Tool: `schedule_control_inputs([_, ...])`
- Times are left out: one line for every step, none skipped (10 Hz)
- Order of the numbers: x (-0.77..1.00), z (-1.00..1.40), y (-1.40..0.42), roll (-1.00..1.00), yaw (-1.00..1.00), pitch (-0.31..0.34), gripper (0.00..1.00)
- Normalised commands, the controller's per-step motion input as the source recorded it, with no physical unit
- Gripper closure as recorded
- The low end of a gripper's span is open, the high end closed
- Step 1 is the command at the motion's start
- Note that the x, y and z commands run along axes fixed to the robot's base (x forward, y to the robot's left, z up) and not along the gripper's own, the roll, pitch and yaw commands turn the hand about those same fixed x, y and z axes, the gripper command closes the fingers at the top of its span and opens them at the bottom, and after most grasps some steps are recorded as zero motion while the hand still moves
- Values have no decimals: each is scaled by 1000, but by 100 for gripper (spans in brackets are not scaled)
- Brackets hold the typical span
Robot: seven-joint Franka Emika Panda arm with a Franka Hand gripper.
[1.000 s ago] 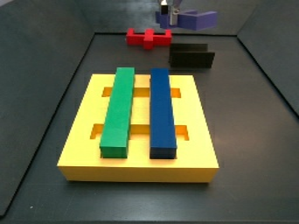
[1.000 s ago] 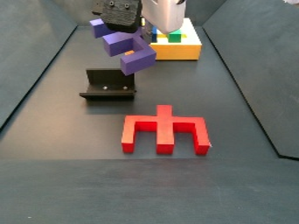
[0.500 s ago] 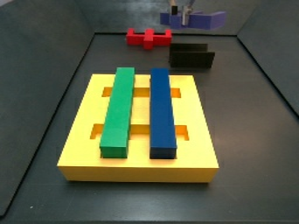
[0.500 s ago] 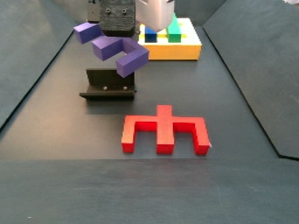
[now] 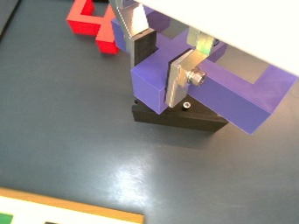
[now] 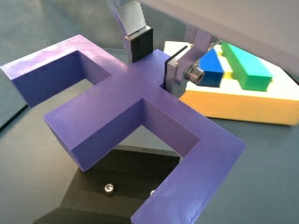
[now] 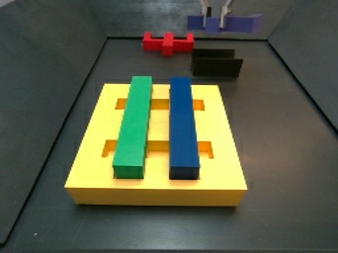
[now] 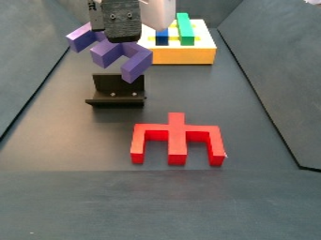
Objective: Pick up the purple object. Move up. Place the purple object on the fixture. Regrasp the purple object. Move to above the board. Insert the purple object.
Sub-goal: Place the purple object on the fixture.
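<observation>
Since a moment ago the gripper [image 8: 116, 33] has carried the purple object [image 8: 107, 49] at the same height above the fixture [image 8: 116, 92], fingers [image 5: 183, 77] pinching its centre tab so it clears for placing.

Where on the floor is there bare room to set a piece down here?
The floor is bare in a side view beside the red block and in front of the fixture. It is crowded at the fixture, where the hand holds the purple object in the air, and on the board.
</observation>
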Motion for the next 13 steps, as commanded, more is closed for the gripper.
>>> schedule_control_inputs([417, 9, 40, -217, 400, 331, 100])
schedule_control_inputs([426, 6, 43, -217, 397, 329, 100])
schedule_control_inputs([414, 0, 51, -217, 397, 303, 100])
schedule_control_inputs([363, 14, 49, -174, 357, 294, 100])
schedule_control_inputs([291, 26, 29, -160, 357, 254, 100])
schedule_control_inputs([206, 60, 0, -123, 331, 149, 100])
schedule_control_inputs([180, 71, 0, -46, 271, 74, 100])
schedule_control_inputs([0, 0, 31, -86, 0, -17, 100])
schedule_control_inputs([0, 0, -23, 0, 0, 0, 100])
schedule_control_inputs([0, 0, -31, -106, 37, 0, 100])
schedule_control_inputs([0, 49, -63, -269, 49, 0, 100])
schedule_control_inputs([0, 106, -66, -380, 71, 0, 100])
schedule_control_inputs([0, 131, -43, -460, 94, 0, 100])
